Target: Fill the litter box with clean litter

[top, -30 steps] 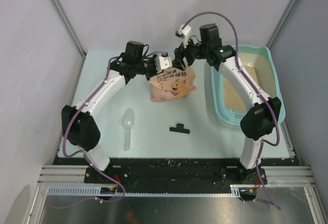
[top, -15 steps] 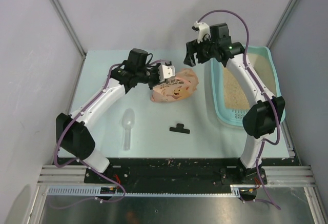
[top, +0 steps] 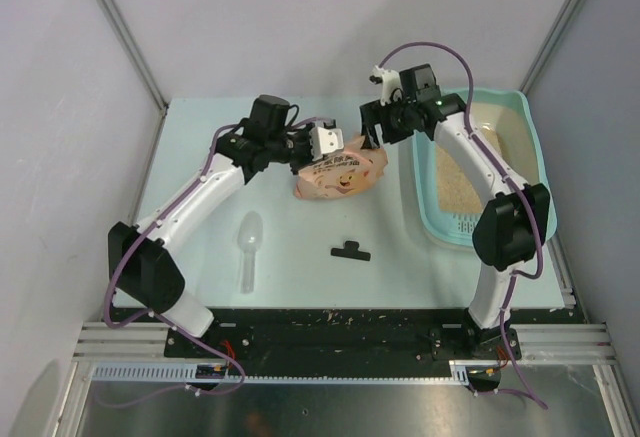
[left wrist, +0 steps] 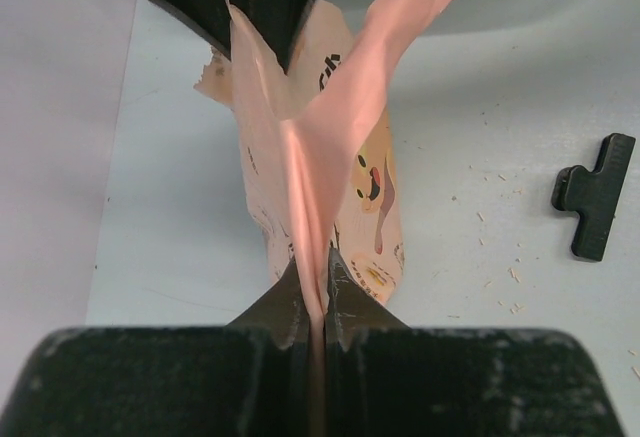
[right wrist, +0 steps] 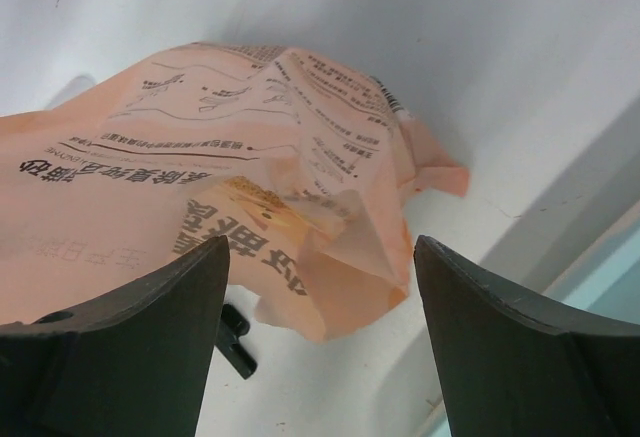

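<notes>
Moved since a second ago: the bag point(top: 340, 175) has been let down from upright to slumped on its side. The right claw point(top: 372, 129), lifted clear half a second back, has been brought down again to the bag's far right end.
Left claw point(top: 322, 143): pinched tight on a thin fold of the bag's film, which is plain in its wrist view. Nothing else is held.
Right claw: jaws spread wide, nothing gripped. The bag's crumpled end is framed between them, but no contact can be made out.
Litter box point(top: 460, 227): set along the right edge of the table point(top: 200, 147), with the perforated ledge at its near end.
Clean litter point(top: 452, 183): a beige layer is spread over the floor of the box, partly hidden under the right arm.
Box vs claws: the box's far left corner is just beside the right claw, on its right side. The left claw is kept well apart from the box, with the bag in between.
Done so far: a fair amount looks to have been poured in already, and the bag looks pretty flat.
Left to do: probably the bag gets regripped and tipped over the rim once more, if anything's left in it, which can't be told from here.
Other stuff: the clear scoop point(top: 248, 245) and the black clip point(top: 350, 251) are parked toward the near edge, away from both claws.
</notes>
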Robot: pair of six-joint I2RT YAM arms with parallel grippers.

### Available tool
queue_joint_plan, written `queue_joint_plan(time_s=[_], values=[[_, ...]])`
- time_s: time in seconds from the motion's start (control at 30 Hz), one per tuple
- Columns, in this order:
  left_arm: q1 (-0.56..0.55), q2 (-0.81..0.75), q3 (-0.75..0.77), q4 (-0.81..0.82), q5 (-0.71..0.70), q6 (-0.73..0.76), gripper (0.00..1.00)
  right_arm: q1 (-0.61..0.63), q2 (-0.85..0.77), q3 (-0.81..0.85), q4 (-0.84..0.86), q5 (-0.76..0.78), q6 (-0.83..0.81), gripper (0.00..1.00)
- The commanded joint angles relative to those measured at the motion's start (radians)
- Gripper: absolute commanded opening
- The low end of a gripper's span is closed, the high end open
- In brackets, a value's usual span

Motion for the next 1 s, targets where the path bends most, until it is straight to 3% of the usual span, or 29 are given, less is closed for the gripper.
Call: queue_joint_plan(time_s=[0.0, 0.1, 0.23, 0.43, 0.73, 0.97], values=[[-0.025, -0.065, 0.036, 0.056, 0.026, -0.008, 0.0, 0.042, -0.038, -0.026, 0.02, -0.006, 0.046, 0.8], [-0.028, -0.063, 0.034, 0.061, 0.026, -0.013, 0.0, 0.076, -0.023, -0.031, 0.024, 0.069, 0.073, 0.81], [-0.028, -0.068, 0.034, 0.067, 0.024, -0.011, 0.0, 0.099, -0.018, -0.033, 0.024, 0.295, 0.065, 0.81], [-0.028, -0.077, 0.02, 0.069, 0.017, 0.008, 0.0, 0.084, -0.039, -0.039, 0.001, 0.43, -0.004, 0.85], [-0.029, -0.089, -0.006, 0.073, 0.016, 0.024, 0.0, 0.004, -0.136, -0.046, -0.02, 0.493, -0.03, 0.86], [-0.029, -0.085, -0.009, 0.075, 0.021, 0.018, 0.0, 0.061, -0.148, -0.052, 0.004, 0.324, 0.001, 0.86]])
